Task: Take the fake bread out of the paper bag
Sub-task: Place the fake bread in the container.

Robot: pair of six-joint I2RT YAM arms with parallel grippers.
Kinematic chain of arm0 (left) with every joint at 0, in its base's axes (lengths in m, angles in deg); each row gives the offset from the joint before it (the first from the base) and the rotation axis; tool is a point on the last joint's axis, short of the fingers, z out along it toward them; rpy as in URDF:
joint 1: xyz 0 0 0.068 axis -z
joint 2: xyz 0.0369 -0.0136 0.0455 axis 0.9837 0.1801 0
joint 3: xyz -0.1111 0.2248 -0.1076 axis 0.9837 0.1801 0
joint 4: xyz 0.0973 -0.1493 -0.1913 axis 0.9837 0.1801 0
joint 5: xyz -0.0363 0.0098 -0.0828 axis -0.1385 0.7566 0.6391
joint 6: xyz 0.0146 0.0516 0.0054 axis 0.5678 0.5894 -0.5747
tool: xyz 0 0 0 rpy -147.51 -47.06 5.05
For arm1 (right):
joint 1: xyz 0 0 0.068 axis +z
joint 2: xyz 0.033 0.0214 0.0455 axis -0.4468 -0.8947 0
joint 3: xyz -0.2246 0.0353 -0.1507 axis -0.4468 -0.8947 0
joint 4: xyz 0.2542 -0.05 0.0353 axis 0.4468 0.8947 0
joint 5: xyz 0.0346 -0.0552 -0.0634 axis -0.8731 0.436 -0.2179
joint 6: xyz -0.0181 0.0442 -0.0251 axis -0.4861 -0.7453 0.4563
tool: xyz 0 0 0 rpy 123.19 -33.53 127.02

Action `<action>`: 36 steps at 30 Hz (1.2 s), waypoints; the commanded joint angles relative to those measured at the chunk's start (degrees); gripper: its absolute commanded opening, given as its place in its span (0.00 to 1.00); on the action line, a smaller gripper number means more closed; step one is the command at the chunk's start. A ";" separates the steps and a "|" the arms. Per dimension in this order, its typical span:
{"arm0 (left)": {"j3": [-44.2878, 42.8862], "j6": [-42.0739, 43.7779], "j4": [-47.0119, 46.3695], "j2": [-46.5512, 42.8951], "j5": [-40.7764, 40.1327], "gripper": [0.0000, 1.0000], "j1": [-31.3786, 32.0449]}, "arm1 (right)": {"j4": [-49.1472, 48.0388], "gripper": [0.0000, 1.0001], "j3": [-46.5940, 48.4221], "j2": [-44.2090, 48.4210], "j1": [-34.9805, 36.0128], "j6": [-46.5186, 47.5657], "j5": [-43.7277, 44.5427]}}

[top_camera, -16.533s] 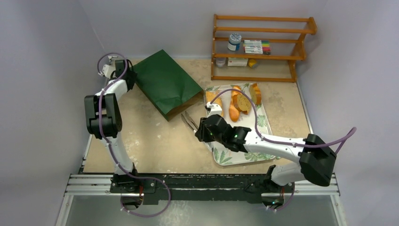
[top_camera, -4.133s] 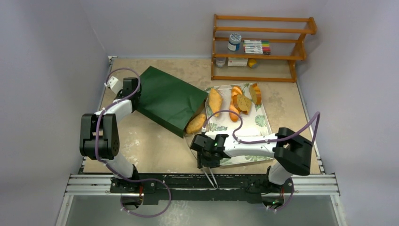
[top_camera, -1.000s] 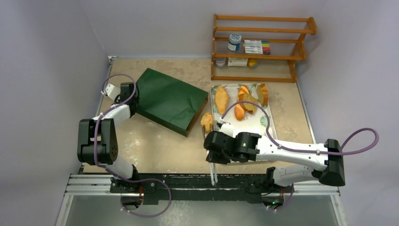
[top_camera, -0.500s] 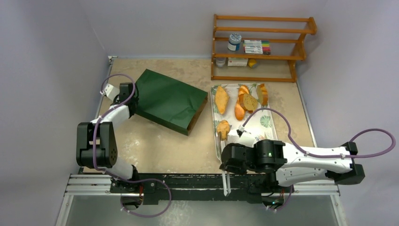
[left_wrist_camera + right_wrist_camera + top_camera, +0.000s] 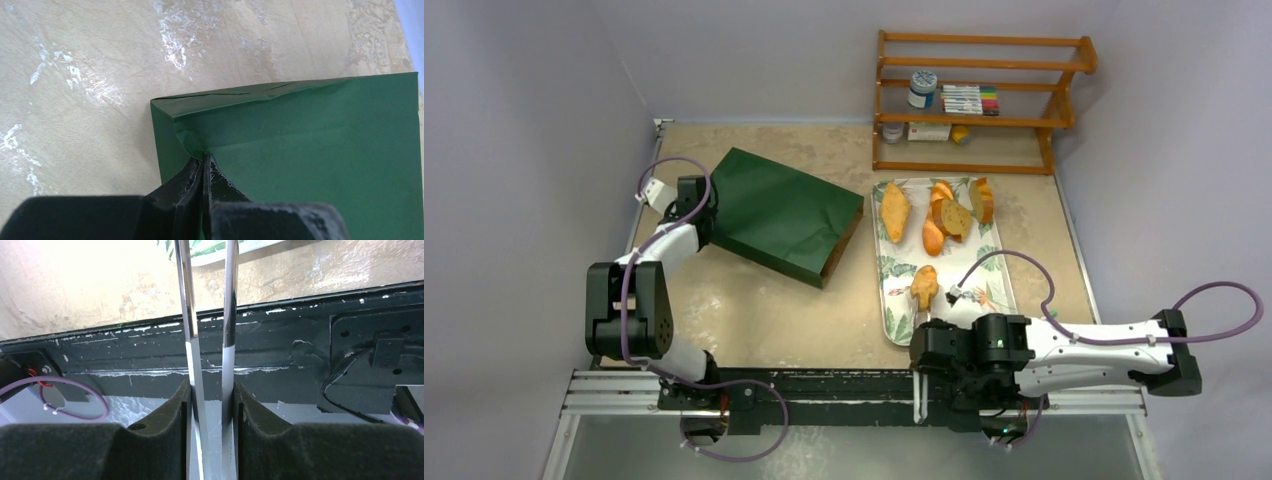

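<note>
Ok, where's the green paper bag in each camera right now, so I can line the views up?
Top external: paper bag lies flat left of centre, open mouth toward the tray.
Left wrist: paper bag fills the right and lower part; the left hand pinches its corner.
Right wrist: not in it; the right hand grips tongs.
Shared landmark: the tan mottled table.

Paper bag (image 5: 779, 215) being supported flat on tabletop (image 5: 764, 310), left of tray (image 5: 984, 262). Fake bread (image 5: 939, 210) being supported at tray's far end, one piece (image 5: 923, 287) nearer front. Shelf (image 5: 979, 100) being supported behind tray.
</note>
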 commanded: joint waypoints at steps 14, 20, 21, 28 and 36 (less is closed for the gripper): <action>-0.81 0.67 3.28 -4.04 -3.71 0.00 -0.58 | -10.65 0.36 -10.85 5.10 -5.43 2.05 1.86; -0.44 0.37 4.08 -4.62 -3.40 0.00 -0.70 | -12.39 0.46 -11.20 2.25 -6.11 3.44 -0.22; -0.35 0.21 4.10 -4.86 -3.34 0.00 -0.68 | -12.61 0.46 -11.08 1.96 -6.09 3.59 -0.36; -0.58 0.29 4.59 -5.57 -3.21 0.00 -0.90 | -12.16 0.47 -8.80 0.78 -6.13 4.50 -0.94; -0.61 0.16 4.27 -5.46 -2.55 0.00 -1.79 | -11.50 0.47 -2.90 -3.49 -6.18 7.18 0.57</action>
